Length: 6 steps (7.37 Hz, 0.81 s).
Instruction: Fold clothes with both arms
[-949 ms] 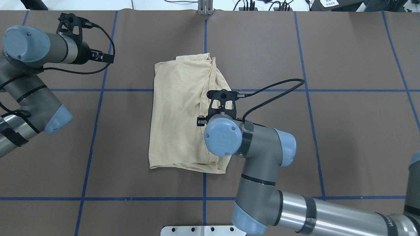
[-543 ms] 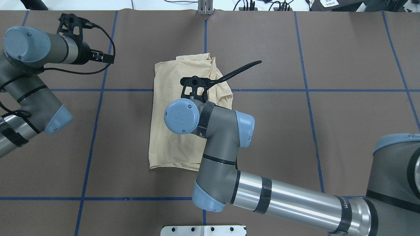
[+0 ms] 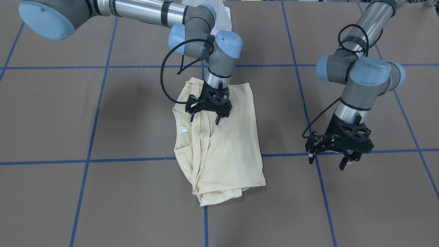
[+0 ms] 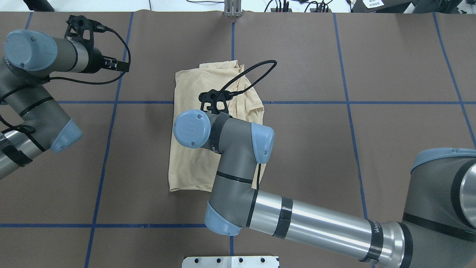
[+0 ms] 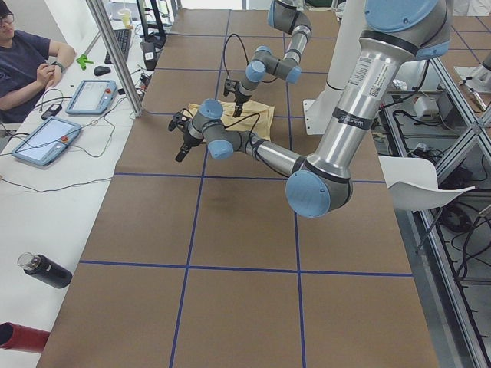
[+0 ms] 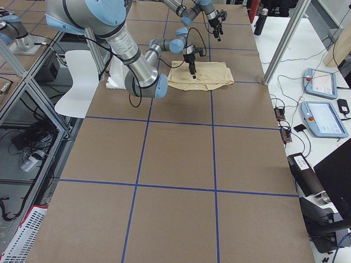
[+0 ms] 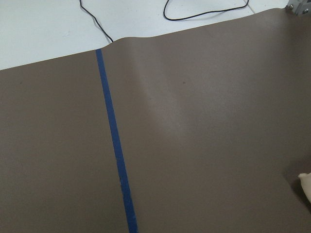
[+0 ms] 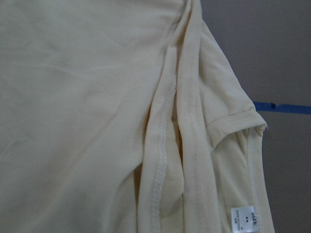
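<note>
Shirt (image 3: 229, 144) lay folded near middle of table (image 3: 61, 116), white tag (image 3: 184, 129) showing at neckline. Right pincer (image 3: 204, 120) hung over the layered edges, fingers spread, gripping nothing. Left pincer (image 3: 325, 164) likewise spread and empty, well apart from the cloth.

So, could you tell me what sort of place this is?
Probably a robotics lab: left arm and right arm at a tape-gridded table, teach pendants on a side bench, a person seated there.
</note>
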{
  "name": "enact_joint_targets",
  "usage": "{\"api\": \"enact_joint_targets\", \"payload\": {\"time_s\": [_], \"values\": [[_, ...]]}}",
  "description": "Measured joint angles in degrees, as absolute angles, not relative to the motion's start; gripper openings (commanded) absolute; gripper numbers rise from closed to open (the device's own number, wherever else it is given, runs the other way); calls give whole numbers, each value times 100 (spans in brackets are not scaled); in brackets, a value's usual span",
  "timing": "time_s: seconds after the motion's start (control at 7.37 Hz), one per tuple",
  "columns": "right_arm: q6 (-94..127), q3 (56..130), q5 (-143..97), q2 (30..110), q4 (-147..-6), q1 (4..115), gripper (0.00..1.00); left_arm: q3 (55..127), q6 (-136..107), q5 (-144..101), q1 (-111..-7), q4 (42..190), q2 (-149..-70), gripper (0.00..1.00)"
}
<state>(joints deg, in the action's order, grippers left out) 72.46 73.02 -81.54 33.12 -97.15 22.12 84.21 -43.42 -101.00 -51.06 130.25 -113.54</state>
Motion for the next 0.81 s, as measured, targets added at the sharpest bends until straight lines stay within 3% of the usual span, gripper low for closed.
{"api": "enact_joint_targets", "payload": {"time_s": [0.81], "values": [[6479,7155,-8176,3289,-9949,2220,95,8403,-4342,-10099,-5101,13025,-11349,100]]}}
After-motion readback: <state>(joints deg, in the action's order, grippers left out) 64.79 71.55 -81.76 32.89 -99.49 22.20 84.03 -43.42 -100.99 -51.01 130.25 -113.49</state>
